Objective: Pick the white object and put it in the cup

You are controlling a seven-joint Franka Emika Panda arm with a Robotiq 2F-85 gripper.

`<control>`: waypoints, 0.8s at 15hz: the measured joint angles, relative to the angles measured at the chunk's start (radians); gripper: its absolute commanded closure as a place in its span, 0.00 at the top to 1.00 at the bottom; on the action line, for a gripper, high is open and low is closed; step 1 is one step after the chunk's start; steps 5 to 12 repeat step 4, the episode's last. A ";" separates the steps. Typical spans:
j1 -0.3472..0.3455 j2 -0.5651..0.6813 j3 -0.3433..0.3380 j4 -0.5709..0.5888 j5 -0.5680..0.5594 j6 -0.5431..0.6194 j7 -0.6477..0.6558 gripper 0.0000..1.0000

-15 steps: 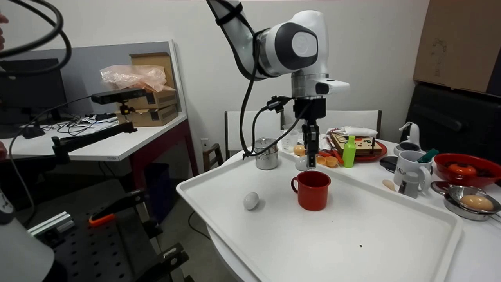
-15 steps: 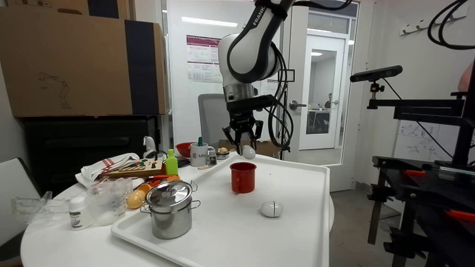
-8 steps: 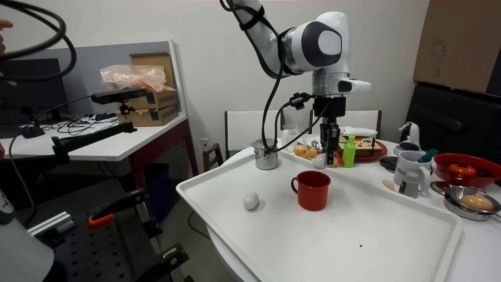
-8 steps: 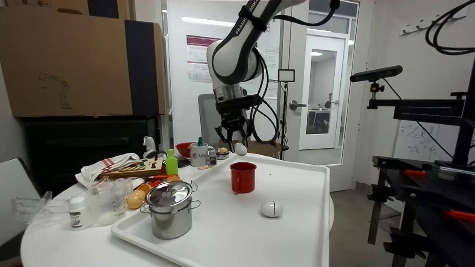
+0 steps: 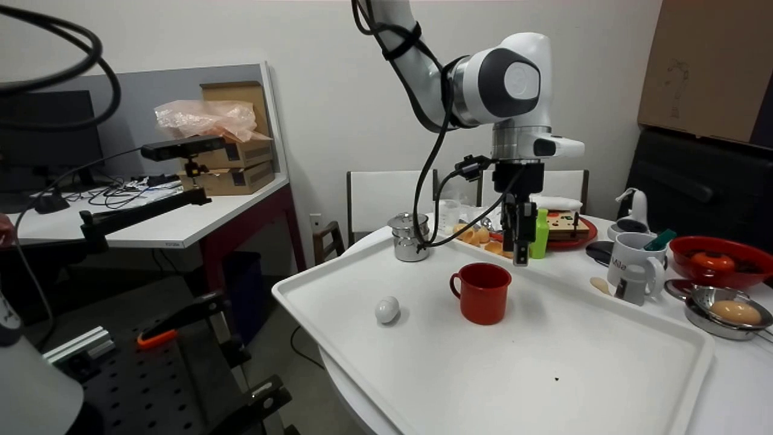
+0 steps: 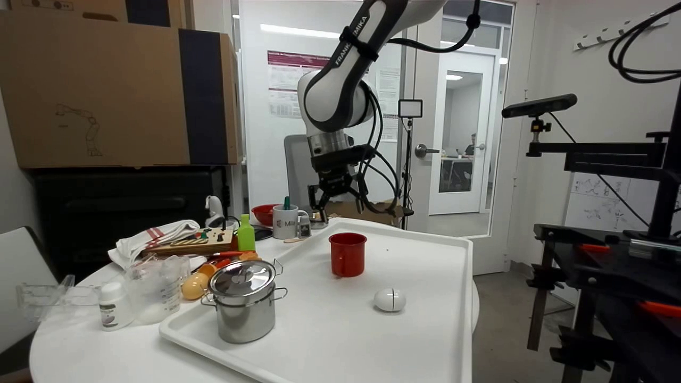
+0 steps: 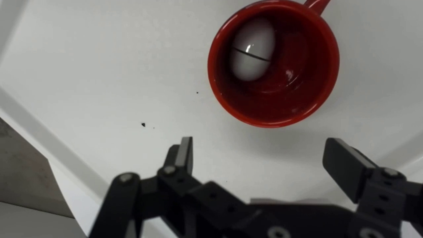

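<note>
The red cup (image 7: 274, 124) stands upright on the tray. Inside it, against one wall, lies the white object (image 7: 252, 49), an egg-like lump with a dark line round its middle. In both exterior views the cup's wall hides this lump. My gripper (image 7: 259, 148) is open, its fingers (image 7: 345, 167) wide apart with nothing between them. It hovers above the tray, higher than the cup (image 5: 485, 296) and just beside its rim. A second white lump (image 6: 390, 300) rests on the tray, away from the cup, and also shows in an exterior view as a greyish lump (image 5: 387, 310).
A raised rim borders the white tray (image 6: 425, 340). A lidded metal pot (image 6: 246, 308) stands at one tray corner. Beyond the tray edge are a green bottle (image 5: 539, 234), a white mug (image 5: 634, 260), a red bowl (image 5: 724, 263) and metal pans (image 5: 718, 323).
The white lump was held between the fingers; now it lies in the cup and the jaws have spread. The gripper went sideways past the cup, then came slightly lower. The cup shifted very slightly.
</note>
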 measured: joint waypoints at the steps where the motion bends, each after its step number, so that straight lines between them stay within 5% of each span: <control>1: 0.000 0.000 0.001 0.000 0.000 0.000 0.000 1.00; 12: 0.001 0.000 0.005 0.000 0.000 0.000 0.000 1.00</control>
